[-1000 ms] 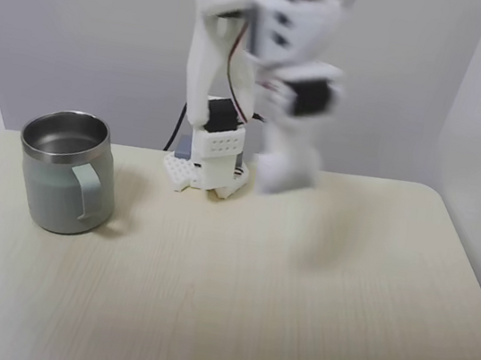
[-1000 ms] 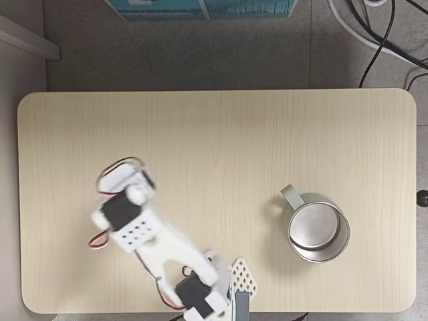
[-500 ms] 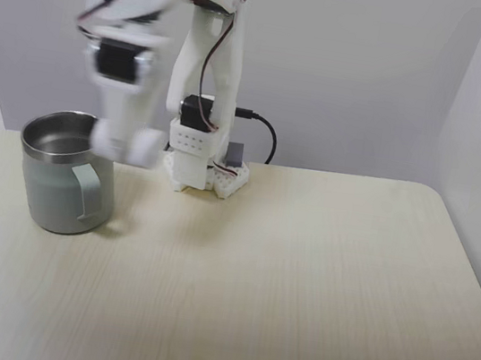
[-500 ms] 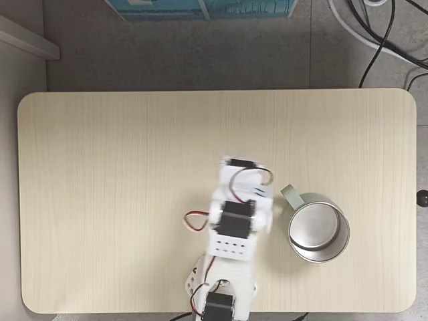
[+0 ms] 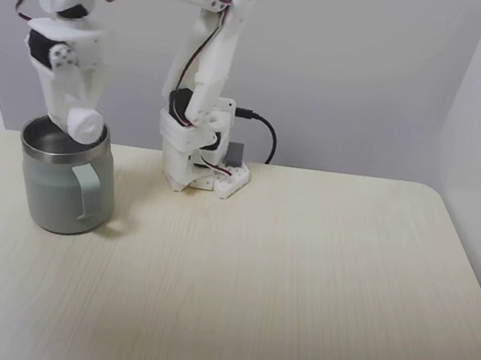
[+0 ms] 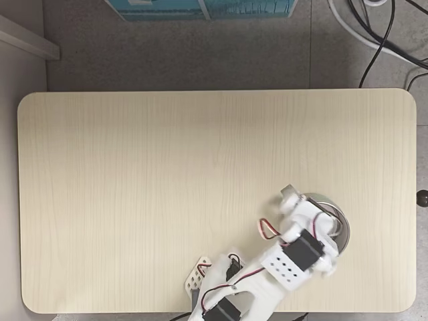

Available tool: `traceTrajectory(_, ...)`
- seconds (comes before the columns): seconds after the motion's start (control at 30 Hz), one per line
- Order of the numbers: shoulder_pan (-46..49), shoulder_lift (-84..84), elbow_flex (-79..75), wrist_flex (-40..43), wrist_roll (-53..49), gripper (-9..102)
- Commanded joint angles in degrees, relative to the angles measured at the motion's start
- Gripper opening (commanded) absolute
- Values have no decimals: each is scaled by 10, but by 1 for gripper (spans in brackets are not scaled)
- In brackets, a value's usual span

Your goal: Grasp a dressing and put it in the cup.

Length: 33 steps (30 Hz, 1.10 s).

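Observation:
The cup (image 5: 62, 191) is a pale grey-green mug with a steel rim, standing at the table's left in a fixed view from the front. My gripper (image 5: 81, 123) hangs pointing down just over its opening, shut on the dressing (image 5: 86, 128), a small white roll at the fingertips, level with the rim. In the fixed view from above, my wrist (image 6: 304, 249) lies across the cup (image 6: 342, 226), so only part of the rim and the handle (image 6: 289, 195) show. The dressing is hidden there.
The arm's base (image 5: 205, 173) stands at the table's back edge with a black cable (image 5: 265, 134) behind it. Bare pale wood (image 6: 167, 174) spreads over the rest of the table. A teal box (image 6: 200, 7) and cables (image 6: 388, 33) lie on the floor beyond.
The arm has swung fast across the table from the side away from the cup to directly over it. The gripper now hangs above the cup's opening.

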Motion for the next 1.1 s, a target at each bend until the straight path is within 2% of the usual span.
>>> traceTrajectory(0.0, 60, -8, 0, 21, -33, 0)
traceTrajectory(0.27, 73, 26, 16, 17, -45, 1)
traceTrajectory(0.37, 70, 24, 21, 17, -59, 17)
traceTrajectory(0.5, 79, 18, 40, 17, -60, 25)
traceTrajectory(1.07, 72, 52, 60, 16, -61, 25)
